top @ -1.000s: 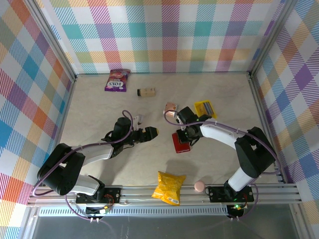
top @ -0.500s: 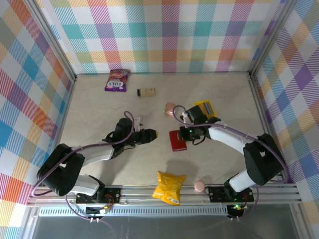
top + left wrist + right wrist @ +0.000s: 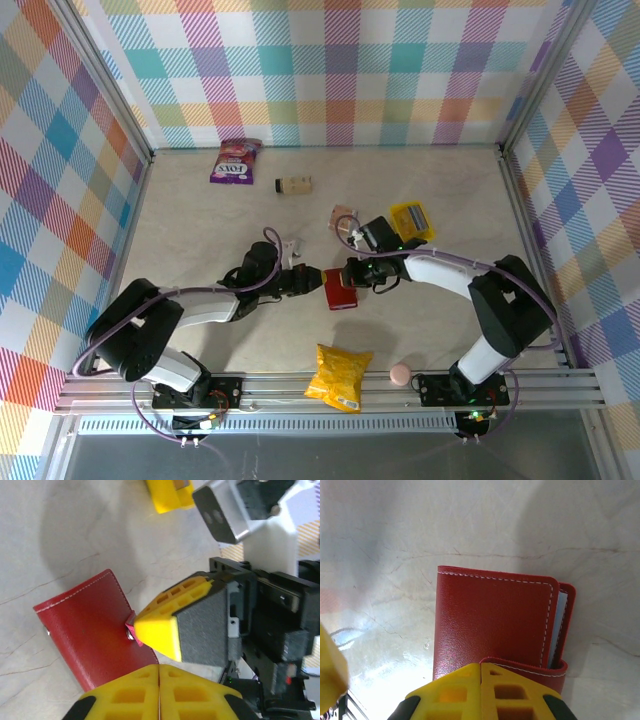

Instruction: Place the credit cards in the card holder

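Right end effector [image 3: 480, 672] was clamped shut on the snap-tab flap of the card holder [image 3: 492, 620]. The holder lay flat and folded on the tabletop [image 3: 200, 230], mid-way between the two arms. My read: the tab was the only proud edge on a flat case, so it got pinched there to peel the case open.

Left end effector [image 3: 159, 672] had its jaws pressed fully together, tips right at the holder's corner beside the tab. Couldn't tell if it caught any leather. It looked empty, probably bracing.

One pale credit card [image 3: 561, 611] edge showed inside the holder's open side.

Room: both effectors crowded the same corner, so little clearance there. Bare tabletop lay to the left of and beyond the holder. The yellow tray [image 3: 411, 218] sat near the right wrist, contents unreadable. The chip bag [image 3: 340, 377] sat well apart by the near rail.
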Robot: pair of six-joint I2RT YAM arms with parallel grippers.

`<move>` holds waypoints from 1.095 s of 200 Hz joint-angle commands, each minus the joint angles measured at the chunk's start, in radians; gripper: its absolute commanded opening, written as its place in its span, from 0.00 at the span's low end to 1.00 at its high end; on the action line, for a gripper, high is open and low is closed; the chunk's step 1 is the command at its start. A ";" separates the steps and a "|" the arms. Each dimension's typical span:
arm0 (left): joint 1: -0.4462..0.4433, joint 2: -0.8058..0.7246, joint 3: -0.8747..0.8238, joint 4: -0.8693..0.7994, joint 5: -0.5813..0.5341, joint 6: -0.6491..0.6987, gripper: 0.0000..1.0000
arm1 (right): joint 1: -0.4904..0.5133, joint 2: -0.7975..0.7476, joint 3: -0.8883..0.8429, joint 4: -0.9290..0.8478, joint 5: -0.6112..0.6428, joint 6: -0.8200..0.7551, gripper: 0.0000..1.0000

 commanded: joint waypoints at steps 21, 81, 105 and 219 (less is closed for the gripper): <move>-0.017 0.055 0.049 -0.010 0.019 0.010 0.00 | 0.016 0.045 0.034 0.049 -0.041 0.037 0.00; -0.029 0.148 0.112 -0.093 0.027 0.031 0.00 | 0.018 0.068 0.042 0.065 -0.068 0.051 0.00; -0.029 0.167 0.134 -0.169 -0.012 0.054 0.00 | 0.018 0.065 0.040 0.062 -0.058 0.050 0.00; -0.026 0.286 0.234 -0.403 -0.114 0.086 0.00 | 0.003 0.048 0.039 -0.020 0.057 0.028 0.00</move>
